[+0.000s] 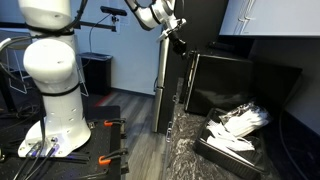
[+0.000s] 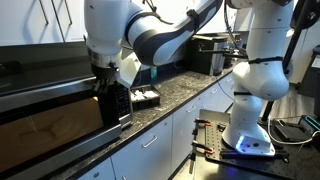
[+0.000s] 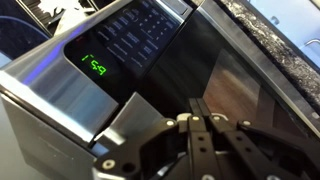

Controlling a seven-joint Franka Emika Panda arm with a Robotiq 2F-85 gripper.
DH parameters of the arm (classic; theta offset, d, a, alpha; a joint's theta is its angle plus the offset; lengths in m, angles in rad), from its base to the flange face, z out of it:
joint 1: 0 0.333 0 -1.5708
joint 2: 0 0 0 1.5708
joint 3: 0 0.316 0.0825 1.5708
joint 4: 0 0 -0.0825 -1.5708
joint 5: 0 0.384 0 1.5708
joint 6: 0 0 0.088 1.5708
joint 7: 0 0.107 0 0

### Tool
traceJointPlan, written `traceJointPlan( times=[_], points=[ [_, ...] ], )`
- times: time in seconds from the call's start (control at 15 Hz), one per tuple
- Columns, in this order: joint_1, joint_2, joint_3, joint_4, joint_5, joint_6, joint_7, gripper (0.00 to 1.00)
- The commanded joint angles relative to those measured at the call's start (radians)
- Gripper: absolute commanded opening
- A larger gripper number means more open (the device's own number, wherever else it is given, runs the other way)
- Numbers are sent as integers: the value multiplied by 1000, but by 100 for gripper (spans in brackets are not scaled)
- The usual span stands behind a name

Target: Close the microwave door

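Observation:
The microwave (image 2: 50, 120) stands on the dark stone counter at the left of an exterior view, with a dark glass door and a steel frame. In the wrist view its control panel (image 3: 140, 35) shows a green display reading 1:59, and the glass door (image 3: 240, 80) lies to the right of it. My gripper (image 3: 197, 105) is shut and empty, with its fingertips together against the door close to the panel. It also shows in both exterior views (image 2: 112, 110) (image 1: 180, 45), at the door's panel side. The door stands slightly ajar from the body. It is not latched.
A black tray (image 2: 145, 97) with white items stands on the counter (image 2: 190, 95) just beyond the microwave; it also shows in an exterior view (image 1: 235, 135). White cabinets (image 2: 150, 150) run under the counter. The robot base (image 1: 55, 110) stands on a black platform beside it.

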Motion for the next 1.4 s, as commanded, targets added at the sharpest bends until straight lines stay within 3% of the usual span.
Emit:
traceJointPlan(
  times=[0.0, 0.8, 1.33],
  points=[
    [29, 39, -28, 51, -100, -47, 14, 0],
    [74, 114, -45, 109, -286, -184, -26, 0],
    [65, 112, -58, 70, -334, -236, -190, 0]
  ],
)
